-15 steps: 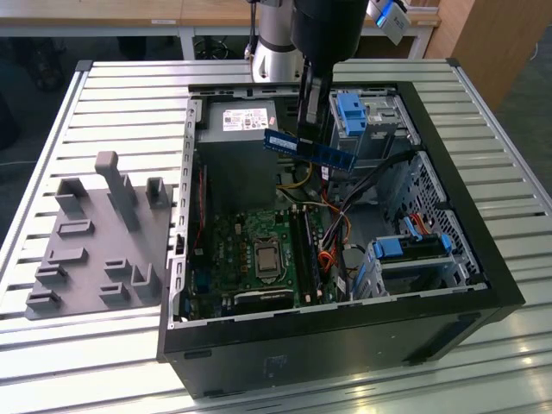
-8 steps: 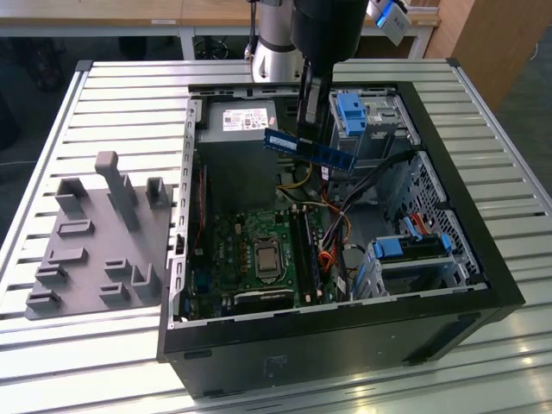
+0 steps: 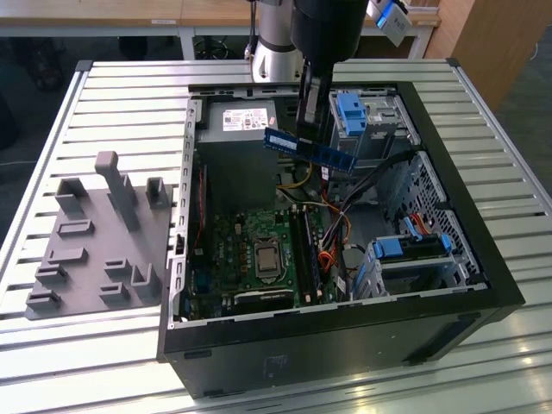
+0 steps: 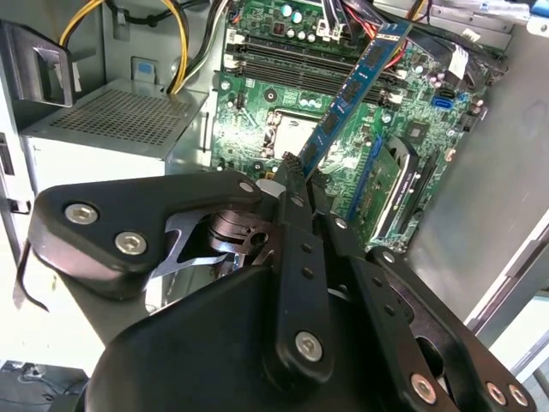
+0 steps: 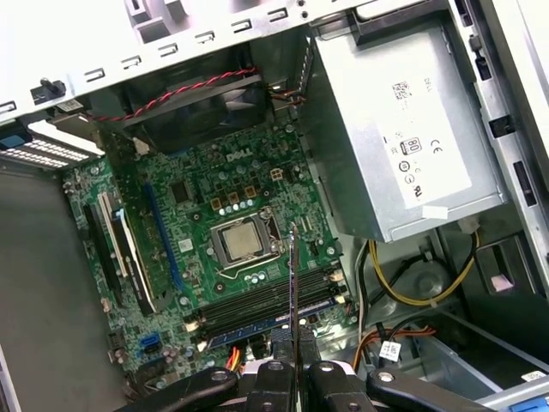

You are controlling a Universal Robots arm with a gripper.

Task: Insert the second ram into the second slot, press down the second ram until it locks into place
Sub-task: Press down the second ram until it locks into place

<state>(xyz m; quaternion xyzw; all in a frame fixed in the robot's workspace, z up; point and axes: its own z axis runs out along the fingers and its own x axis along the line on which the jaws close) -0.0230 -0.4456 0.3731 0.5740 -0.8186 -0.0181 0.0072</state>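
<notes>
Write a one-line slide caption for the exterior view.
The tool grips the second ram in the air above the open computer case, not yet seated in a slot.

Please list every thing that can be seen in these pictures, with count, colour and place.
table: one, silver slats, under everything.
computer case: one, black, open, on the table.
fixture: one, grey, on the table, exterior view's left of the case.
motherboard: one, green, inside the case.
power supply: one, grey, inside the case, beside the motherboard.
drive brackets: two, blue, inside the case, exterior view's right.
second ram: one, blue, held above the motherboard.
gripper: one, black, shut on the second ram.
arm: one, silver, beyond the case.
</notes>
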